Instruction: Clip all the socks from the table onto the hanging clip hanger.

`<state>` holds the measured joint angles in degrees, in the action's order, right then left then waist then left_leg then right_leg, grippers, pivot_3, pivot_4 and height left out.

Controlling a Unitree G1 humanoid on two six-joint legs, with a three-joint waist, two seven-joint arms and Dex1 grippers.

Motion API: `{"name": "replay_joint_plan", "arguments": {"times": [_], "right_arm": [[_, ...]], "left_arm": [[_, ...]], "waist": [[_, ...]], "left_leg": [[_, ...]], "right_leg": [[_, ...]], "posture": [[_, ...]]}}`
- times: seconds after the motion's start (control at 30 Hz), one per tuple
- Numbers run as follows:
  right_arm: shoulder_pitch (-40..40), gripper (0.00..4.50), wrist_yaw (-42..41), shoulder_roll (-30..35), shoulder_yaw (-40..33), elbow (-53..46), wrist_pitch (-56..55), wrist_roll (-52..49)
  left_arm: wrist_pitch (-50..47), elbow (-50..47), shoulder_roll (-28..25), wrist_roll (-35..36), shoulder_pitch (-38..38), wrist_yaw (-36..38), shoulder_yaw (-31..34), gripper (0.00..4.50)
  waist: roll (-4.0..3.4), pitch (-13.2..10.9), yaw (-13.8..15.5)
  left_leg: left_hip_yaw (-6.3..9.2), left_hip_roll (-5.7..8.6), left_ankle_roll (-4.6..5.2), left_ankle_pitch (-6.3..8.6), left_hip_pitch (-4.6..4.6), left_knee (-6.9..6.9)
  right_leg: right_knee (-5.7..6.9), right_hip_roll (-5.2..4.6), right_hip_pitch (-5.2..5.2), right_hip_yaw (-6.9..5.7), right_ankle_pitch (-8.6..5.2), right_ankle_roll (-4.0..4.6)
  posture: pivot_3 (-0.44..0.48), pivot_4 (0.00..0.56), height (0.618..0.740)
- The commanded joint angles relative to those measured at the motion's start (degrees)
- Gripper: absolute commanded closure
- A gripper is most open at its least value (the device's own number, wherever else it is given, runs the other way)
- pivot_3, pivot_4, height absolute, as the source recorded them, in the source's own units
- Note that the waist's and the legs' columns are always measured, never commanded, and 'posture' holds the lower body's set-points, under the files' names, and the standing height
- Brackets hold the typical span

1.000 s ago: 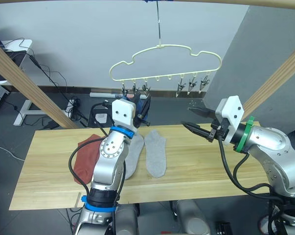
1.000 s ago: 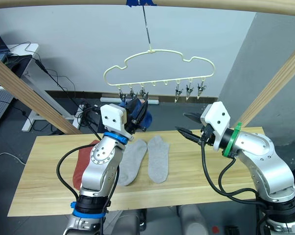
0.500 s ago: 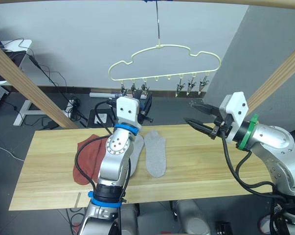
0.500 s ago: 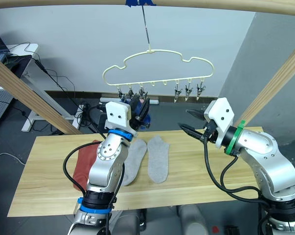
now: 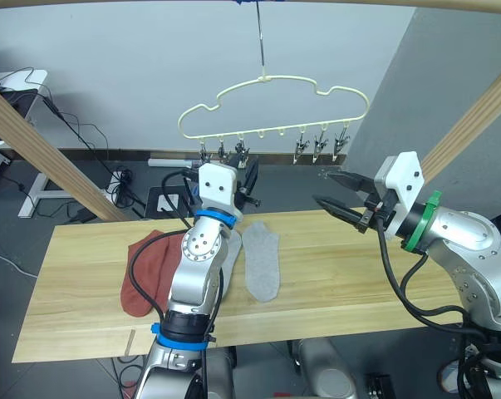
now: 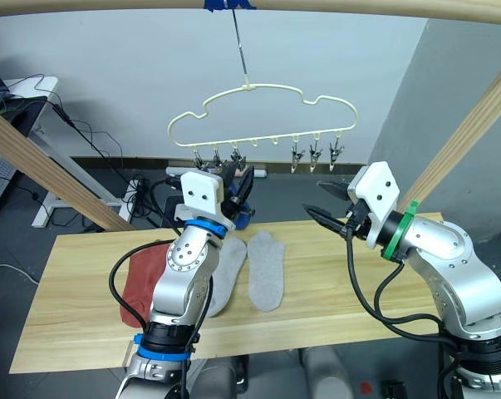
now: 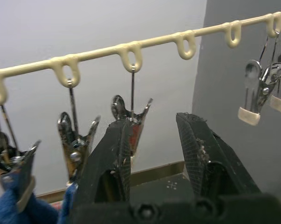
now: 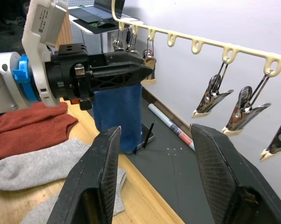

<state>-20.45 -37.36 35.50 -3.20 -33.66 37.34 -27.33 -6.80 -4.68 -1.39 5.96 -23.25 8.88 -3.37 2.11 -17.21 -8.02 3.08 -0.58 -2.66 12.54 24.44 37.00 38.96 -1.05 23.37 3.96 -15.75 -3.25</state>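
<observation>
The cream clip hanger (image 5: 275, 106) hangs from a wooden bar above the table (image 5: 350, 274). A blue sock (image 8: 119, 112) hangs from its leftmost clips. My left gripper (image 7: 154, 120) is raised right at those clips and stands open, with a bare metal clip (image 7: 131, 114) just behind one finger. My right gripper (image 5: 333, 191) hovers open and empty over the table's right half, below the three bare clips (image 5: 321, 143). On the table lie a rust-red sock (image 5: 146, 270) and two grey socks (image 5: 262, 259), one partly hidden behind my left arm.
Slanted wooden poles of the frame stand at the left (image 5: 42, 154) and right (image 5: 474, 125). Behind the table, cables and a power strip (image 5: 121, 176) lie on the dark floor. Bare planks stretch across the table's right half.
My left gripper has shifted a little to the right, closer to the hanger's left clips. The right gripper rose slightly. The whole view has also shifted a little.
</observation>
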Motion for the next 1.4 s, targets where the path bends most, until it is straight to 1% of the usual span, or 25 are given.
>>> {"name": "replay_joint_plan", "arguments": {"times": [0.03, 0.13, 0.33, 0.5, 0.73, 0.97, 1.2, 1.4], "right_arm": [[-0.7, 2.04, 0.4, 0.2, -1.2, -2.3, -0.1, -1.6], [-0.7, 2.04, 0.6, 0.4, -1.2, -2.3, 0.1, -1.9], [-0.6, 2.04, 1.0, 0.4, -1.2, -2.7, 0.3, -1.9], [-0.8, 2.04, 1.1, 0.4, -1.1, -2.2, 0.0, -1.8], [-1.4, 2.04, 1.1, 0.4, -0.9, -2.0, 0.0, -1.9], [-1.3, 2.04, 0.9, 0.6, -1.1, -2.2, 0.5, -2.5], [-0.8, 2.04, 0.6, 0.8, -1.2, -2.4, 0.5, -3.1], [-0.5, 2.04, -0.1, 1.0, -1.3, -2.3, 0.5, -4.6]], "left_arm": [[1.5, -1.4, 0.2, 0.1, -0.7, -0.2, 0.5, 2.8], [1.6, -2.9, 0.5, 0.1, 0.5, -0.1, 0.0, 2.8], [0.0, -7.7, 0.8, 0.1, 5.6, -0.1, -1.3, 2.8], [-1.0, -8.5, 0.8, -0.4, 7.1, -0.6, -1.8, 2.8], [-1.1, -3.3, 0.0, -0.1, 3.7, -0.3, -0.1, 2.8], [0.2, -0.3, -0.2, -0.6, 1.2, -0.7, 0.6, 2.8], [2.1, 1.4, 0.5, -1.0, -0.7, -1.9, 1.3, 2.8], [2.6, 0.4, 0.5, -1.8, -2.2, -2.9, 1.4, 2.8]], "waist": [[0.0, 0.0, 0.0], [0.0, 0.0, 0.0], [0.0, 0.0, -0.1], [0.0, 0.0, -0.1], [0.0, 0.0, -0.1], [0.0, 0.0, -0.1], [0.0, 0.0, -0.1], [0.0, 0.0, -0.1]], "left_leg": [[-0.01, 0.0, 0.0, 0.0, 0.0, 0.0], [0.0, -0.01, 0.0, 0.0, 0.0, -0.01], [0.0, -0.05, 0.0, 0.0, 0.0, -0.01], [0.0, -0.03, 0.0, 0.0, 0.0, 0.01], [0.01, 0.0, 0.01, 0.0, 0.0, 0.02], [0.01, 0.0, 0.0, 0.0, 0.0, 0.01], [0.0, 0.0, 0.0, 0.0, 0.0, 0.01], [0.0, 0.0, 0.0, 0.0, 0.0, 0.01]], "right_leg": [[0.0, 0.0, 0.0, 0.0, 0.0, 0.0], [0.0, 0.0, 0.0, 0.0, 0.0, 0.0], [0.0, -0.01, 0.0, 0.01, 0.0, 0.0], [0.01, -0.01, 0.0, 0.02, 0.0, -0.01], [0.01, 0.0, -0.01, 0.0, 0.0, -0.01], [0.0, 0.0, -0.01, -0.01, 0.01, -0.01], [0.0, 0.0, -0.01, 0.0, 0.01, -0.01], [0.0, 0.0, -0.01, 0.0, 0.01, -0.01]], "posture": [[-0.271, 0.277, 0.74], [-0.271, 0.277, 0.74], [-0.272, 0.278, 0.74], [-0.266, 0.278, 0.74], [-0.266, 0.277, 0.74], [-0.27, 0.275, 0.74], [-0.274, 0.274, 0.74], [-0.272, 0.273, 0.74]]}}
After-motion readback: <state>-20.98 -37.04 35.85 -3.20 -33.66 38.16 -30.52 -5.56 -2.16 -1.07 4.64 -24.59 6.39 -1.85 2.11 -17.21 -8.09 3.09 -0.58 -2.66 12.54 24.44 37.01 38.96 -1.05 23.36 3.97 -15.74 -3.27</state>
